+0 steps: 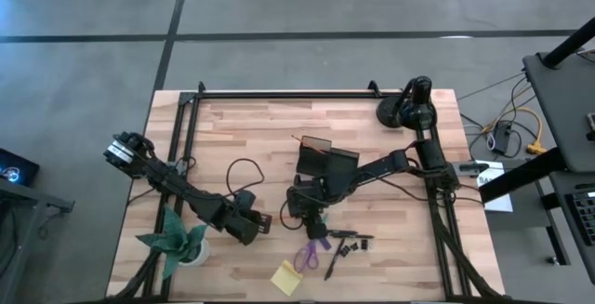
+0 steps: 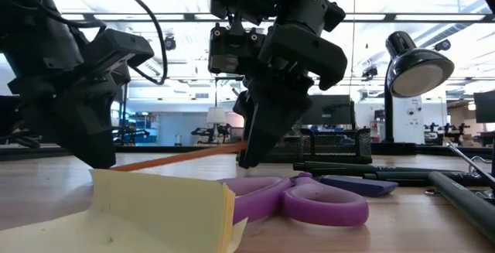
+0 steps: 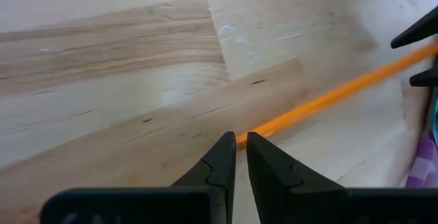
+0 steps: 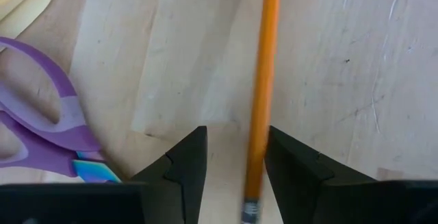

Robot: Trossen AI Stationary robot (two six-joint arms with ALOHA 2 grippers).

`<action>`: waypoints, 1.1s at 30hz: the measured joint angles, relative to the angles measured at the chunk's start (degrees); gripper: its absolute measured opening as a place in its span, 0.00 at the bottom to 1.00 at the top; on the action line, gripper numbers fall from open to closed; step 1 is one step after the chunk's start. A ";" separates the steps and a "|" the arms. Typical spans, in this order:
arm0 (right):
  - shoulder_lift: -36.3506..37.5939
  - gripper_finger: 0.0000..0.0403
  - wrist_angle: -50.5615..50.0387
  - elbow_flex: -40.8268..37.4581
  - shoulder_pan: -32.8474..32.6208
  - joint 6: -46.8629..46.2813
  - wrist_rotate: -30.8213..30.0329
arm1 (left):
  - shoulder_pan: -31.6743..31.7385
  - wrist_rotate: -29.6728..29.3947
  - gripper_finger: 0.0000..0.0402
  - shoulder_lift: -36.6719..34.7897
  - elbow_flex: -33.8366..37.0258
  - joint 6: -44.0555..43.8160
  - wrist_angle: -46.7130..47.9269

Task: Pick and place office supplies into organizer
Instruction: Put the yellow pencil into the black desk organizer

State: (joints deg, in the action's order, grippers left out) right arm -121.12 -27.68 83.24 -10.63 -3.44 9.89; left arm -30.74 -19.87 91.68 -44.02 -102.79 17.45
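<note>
An orange pencil (image 2: 182, 155) stretches between my two grippers above the wood, slanting up toward the right one. My left gripper (image 3: 241, 148) is shut on its one end. My right gripper (image 4: 236, 155) is open, with its fingers on either side of the eraser end (image 4: 250, 209); whether a finger touches it I cannot tell. Purple-handled scissors (image 2: 309, 199) and the yellow sticky-note pad (image 2: 155, 203) lie flat near the table's near edge. The black pen (image 1: 332, 259) and small clips (image 1: 358, 244) lie to their right. The dark organizer (image 1: 325, 160) stands behind the right gripper (image 1: 314, 225). My left gripper pinches the pencil's end (image 3: 243, 138) between its two fingertips. The fingers come low and slanting from the table's left, roughly along the pencil. The pencil runs on from the tips toward the right gripper, lifted off the wood with its shadow beneath it.
A green paper plant (image 1: 177, 239) stands at the near left corner beside the left arm. A black desk lamp (image 1: 409, 104) occupies the far right corner. Bare wood (image 1: 242, 127) lies on the far left half. Cables run across the middle of the table.
</note>
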 joint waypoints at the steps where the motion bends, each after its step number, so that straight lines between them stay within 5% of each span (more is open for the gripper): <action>1: 0.00 0.33 0.00 0.00 0.00 0.00 0.00 | 0.00 0.03 0.06 0.00 0.31 -0.01 -0.82; 33: 1.12 0.30 -0.67 -0.01 0.20 8.46 -10.14 | -0.07 0.23 0.06 -0.05 2.63 1.60 -5.03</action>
State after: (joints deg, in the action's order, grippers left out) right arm -120.00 -28.35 83.23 -10.43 5.02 -0.25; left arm -30.81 -19.64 91.63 -41.39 -101.19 12.43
